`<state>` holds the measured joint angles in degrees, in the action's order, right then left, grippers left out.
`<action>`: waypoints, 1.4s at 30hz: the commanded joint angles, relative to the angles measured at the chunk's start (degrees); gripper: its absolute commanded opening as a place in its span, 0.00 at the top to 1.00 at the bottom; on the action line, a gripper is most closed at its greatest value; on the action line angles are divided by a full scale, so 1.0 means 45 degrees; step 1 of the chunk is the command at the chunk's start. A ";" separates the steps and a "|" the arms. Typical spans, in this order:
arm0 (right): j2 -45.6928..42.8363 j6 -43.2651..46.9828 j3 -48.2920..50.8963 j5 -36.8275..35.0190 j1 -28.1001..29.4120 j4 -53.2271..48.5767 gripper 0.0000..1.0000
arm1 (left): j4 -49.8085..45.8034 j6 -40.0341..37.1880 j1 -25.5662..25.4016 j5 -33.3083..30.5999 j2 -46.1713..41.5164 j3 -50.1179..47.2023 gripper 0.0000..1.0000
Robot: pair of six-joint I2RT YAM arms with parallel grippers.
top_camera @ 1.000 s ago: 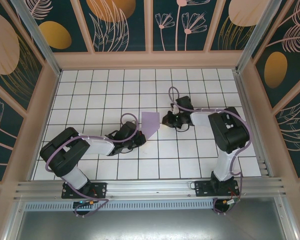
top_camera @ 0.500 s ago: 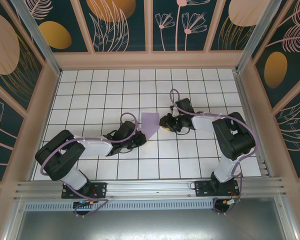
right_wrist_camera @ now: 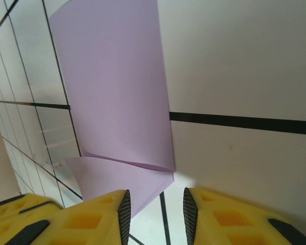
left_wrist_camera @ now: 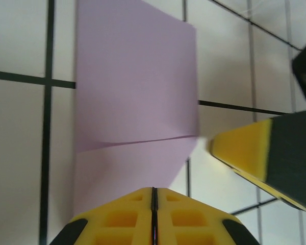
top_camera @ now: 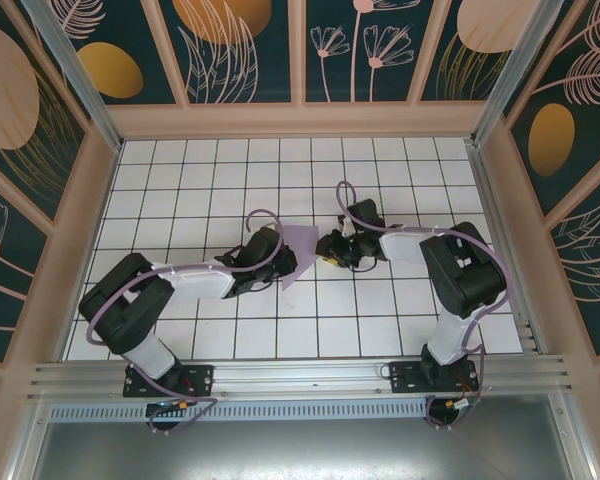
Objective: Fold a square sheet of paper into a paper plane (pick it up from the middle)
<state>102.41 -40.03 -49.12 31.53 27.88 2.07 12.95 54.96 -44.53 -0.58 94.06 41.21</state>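
White tiled table (top_camera: 180,200) with dark grid lines, leafy painted walls (top_camera: 240,50) all round it. The purple paper (top_camera: 300,246) lies near the middle of the table, between my two arms, with a flap folded over and a crease running across it. My left gripper (top_camera: 276,264) sits at the paper's near edge, its fingers (left_wrist_camera: 127,217) pressed together; I cannot tell whether the paper is caught between them or only lies beneath them. My right gripper (top_camera: 326,250) is at the opposite edge, its fingers (right_wrist_camera: 92,217) apart, the paper's corner just in front of the gap and nothing clamped. I judge the fold only loosely laid, since the paper looks bowed rather than flat from the right wrist. To do this well I'd pin one side, line up the flap's edges before pressing, then run slowly along the crease so the thin paper neither slides nor wrinkles
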 commanded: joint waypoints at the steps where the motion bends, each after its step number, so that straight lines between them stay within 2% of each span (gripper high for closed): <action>1: 0.0223 -0.0243 -0.0309 0.0149 0.0146 -0.0069 0.63 | -0.0910 -0.0292 0.0000 -0.0844 0.0506 0.0452 0.91; 13: 0.0361 -0.0255 -0.0659 0.0104 0.0328 -0.0302 0.64 | -0.1120 0.0766 -0.0006 -0.0884 0.0841 -0.0141 0.99; 29: 0.0796 -0.0283 -0.0946 0.0179 0.0484 -0.0334 0.64 | -0.0905 0.1009 -0.0005 -0.0726 0.0836 -0.0437 0.99; 42: 0.0395 -0.0687 -0.0524 0.1196 0.0436 0.0832 0.67 | -0.0891 0.0993 0.0002 -0.0708 0.0836 -0.0467 0.99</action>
<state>104.86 -41.60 -52.01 34.52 29.52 3.38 10.98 58.81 -44.53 -3.70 97.34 40.71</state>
